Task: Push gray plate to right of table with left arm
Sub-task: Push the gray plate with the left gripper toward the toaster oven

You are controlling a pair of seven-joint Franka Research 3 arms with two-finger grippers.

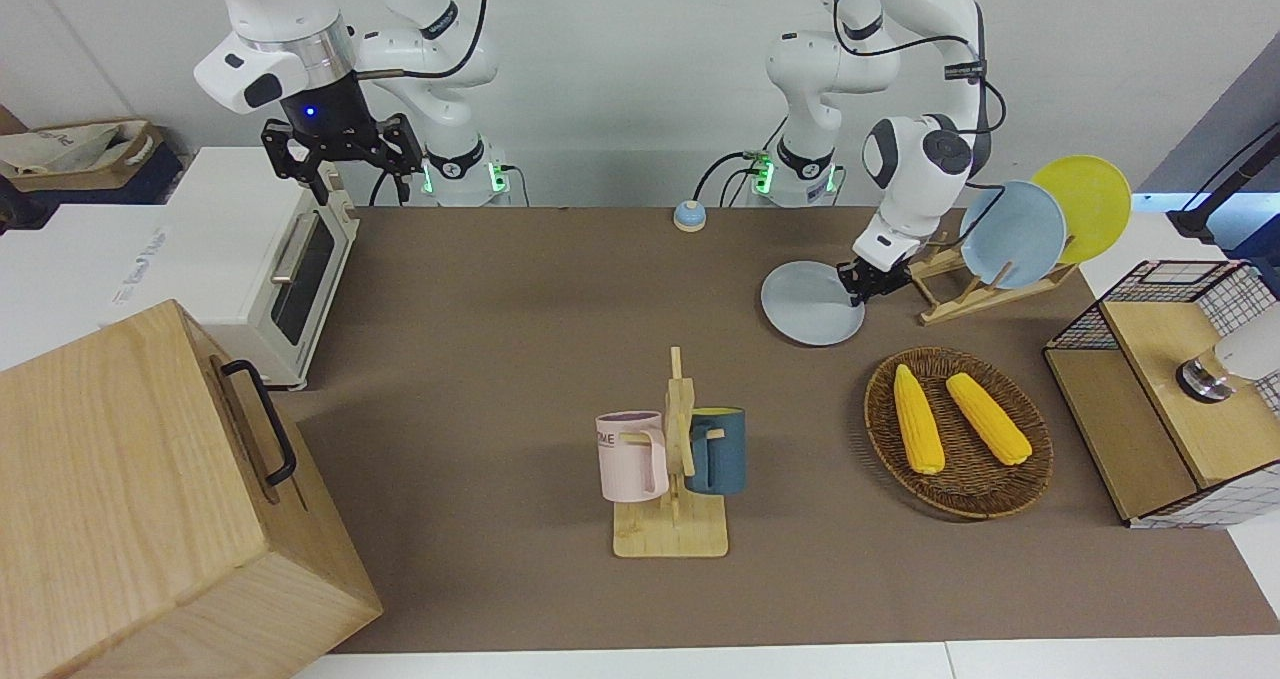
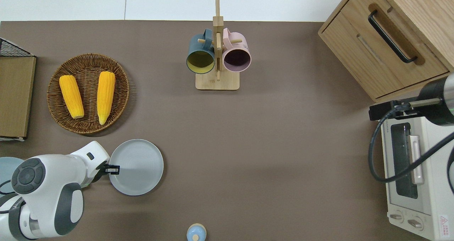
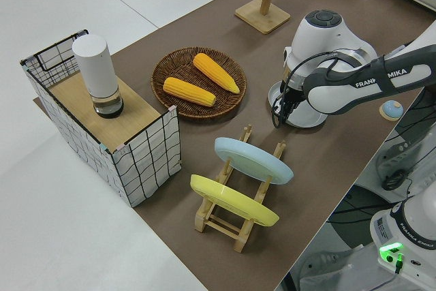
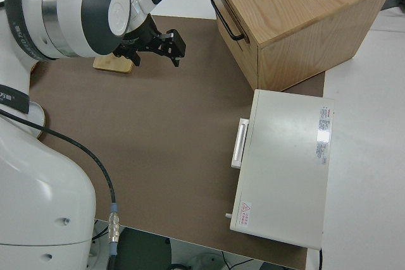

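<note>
Gray plate (image 2: 136, 167) looks light, rigid, slippery on our surface (image 2: 269, 155); we push its nine-o'clock rim, where our left gripper (image 2: 112, 169) sits, jaws nearly shut.

In your left side view the left arm (image 3: 354, 86) covers most of the gray plate (image 3: 310, 118), and you cannot tell how the left end effector (image 3: 278, 108) holds its fingers. The wooden cabinet (image 1: 150, 499) and the toaster oven (image 2: 415, 177) run off the frame edges.
</note>
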